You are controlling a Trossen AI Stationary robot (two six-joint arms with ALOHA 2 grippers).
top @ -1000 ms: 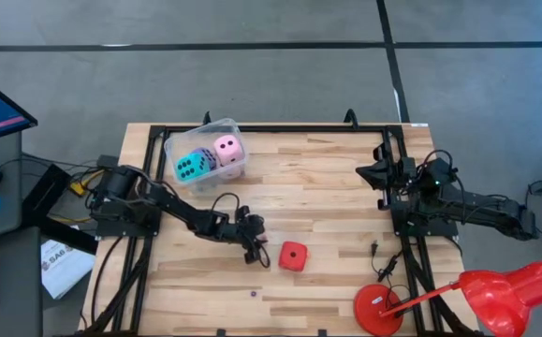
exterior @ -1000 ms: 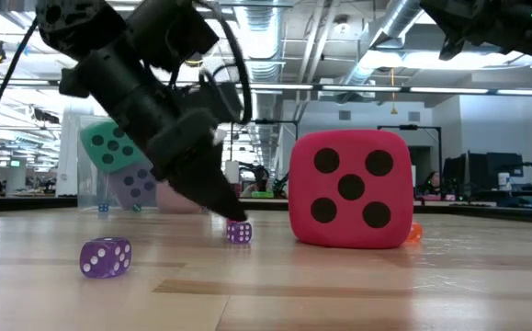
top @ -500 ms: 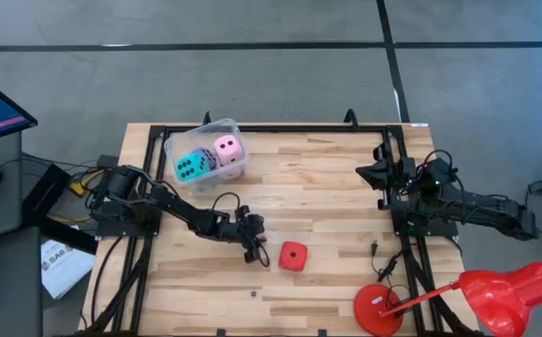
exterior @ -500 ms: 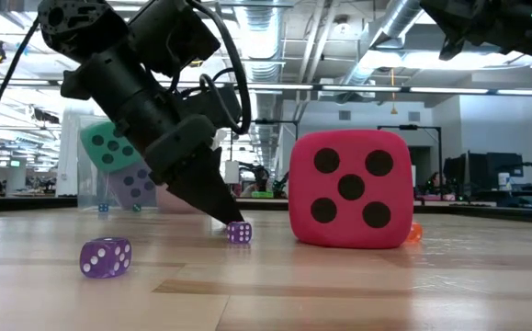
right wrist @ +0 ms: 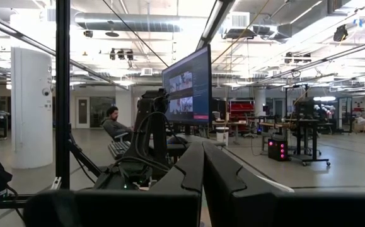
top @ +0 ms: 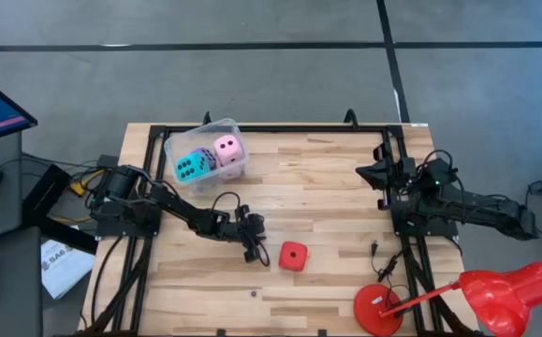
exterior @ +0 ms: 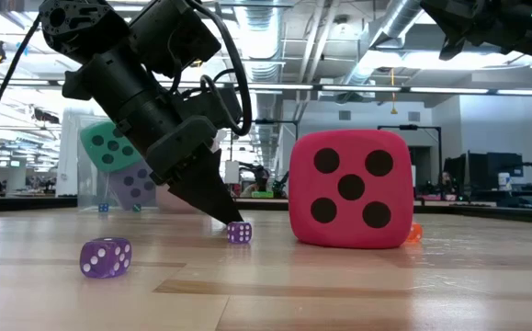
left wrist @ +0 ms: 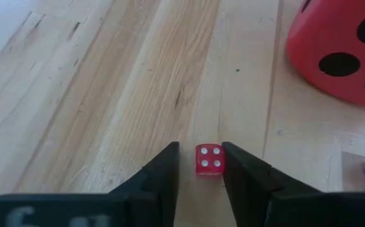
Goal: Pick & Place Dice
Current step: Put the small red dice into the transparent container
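Note:
A small translucent pink-red die (left wrist: pixel 209 159) lies on the wooden table (top: pixel 336 206), just left of a big red die (top: pixel 293 256). My left gripper (left wrist: pixel 202 169) slants down over it, one finger on either side and a narrow gap between them; in the low view its tips meet the small die (exterior: pixel 239 232). A clear tub (top: pixel 172 145) at the far left holds a cyan die (top: pixel 190 167), a pale pink die (top: pixel 229 150) and a violet die (top: pixel 211 160). My right gripper (right wrist: pixel 202 167) waits shut, raised at the table's right side. My left gripper has one finger (left wrist: pixel 236 167) against one side of the small die (left wrist: pixel 220 159). The other finger (left wrist: pixel 168 167) stands a little off the opposite side. The fingers slant down from the table's left. The die rests flat on the table, four pips up.
A second small purple die (exterior: pixel 106 256) lies nearer the front edge (top: pixel 254 293). A red lamp (top: pixel 505 292) with its round base (top: pixel 376 310) stands at the near right. Black frame rails (top: pixel 252 128) run along the table's edges.
My left gripper's fingers have drawn closer together around the small die while the arm has kept its place. The die has not moved.

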